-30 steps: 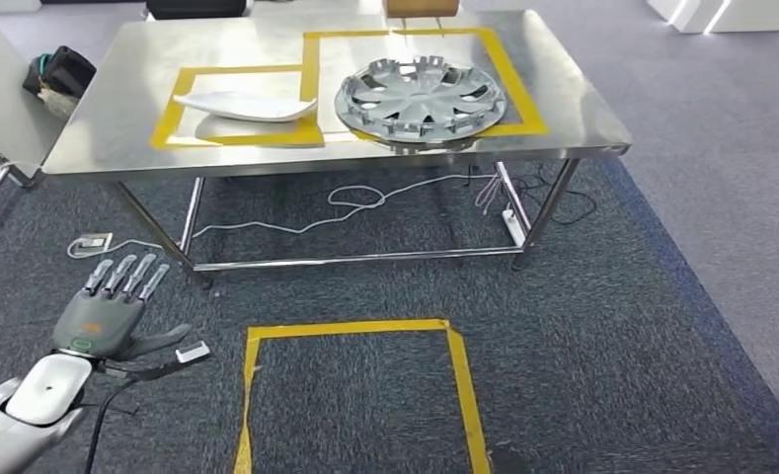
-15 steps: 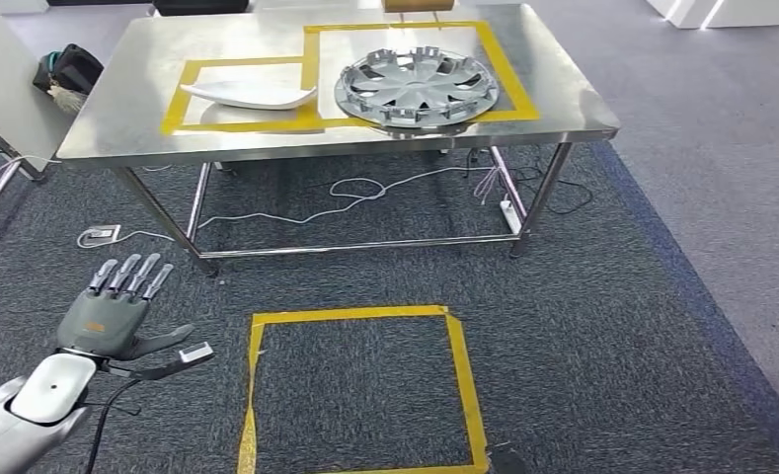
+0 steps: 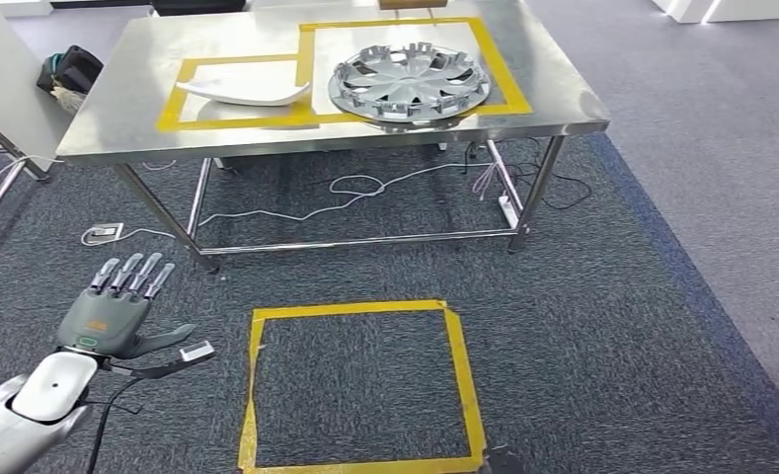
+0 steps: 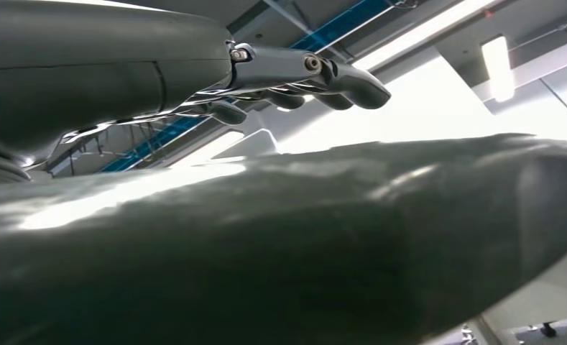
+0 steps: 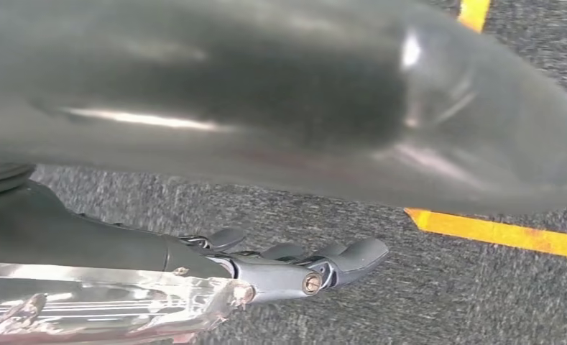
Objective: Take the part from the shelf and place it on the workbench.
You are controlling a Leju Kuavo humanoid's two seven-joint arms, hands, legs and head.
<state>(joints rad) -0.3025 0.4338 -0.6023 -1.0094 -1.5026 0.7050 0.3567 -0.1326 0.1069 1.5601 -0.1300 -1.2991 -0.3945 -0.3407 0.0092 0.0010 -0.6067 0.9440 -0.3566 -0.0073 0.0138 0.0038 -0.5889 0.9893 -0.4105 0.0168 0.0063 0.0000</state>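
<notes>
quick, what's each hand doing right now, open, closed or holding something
Left hand: open, fingers spread, holding nothing.
Right hand: open, holding nothing; a shiny silver thing lies beside it.

One hubcap [image 3: 410, 82], one white part [image 3: 244, 93].

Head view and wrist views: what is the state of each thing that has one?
Wheel cover: lies flat on the workbench, in the larger taped frame.
White part: lies in the smaller taped frame.
Left hand: empty, fingers apart.
Right hand: fingers stretched out; it holds nothing.
</notes>
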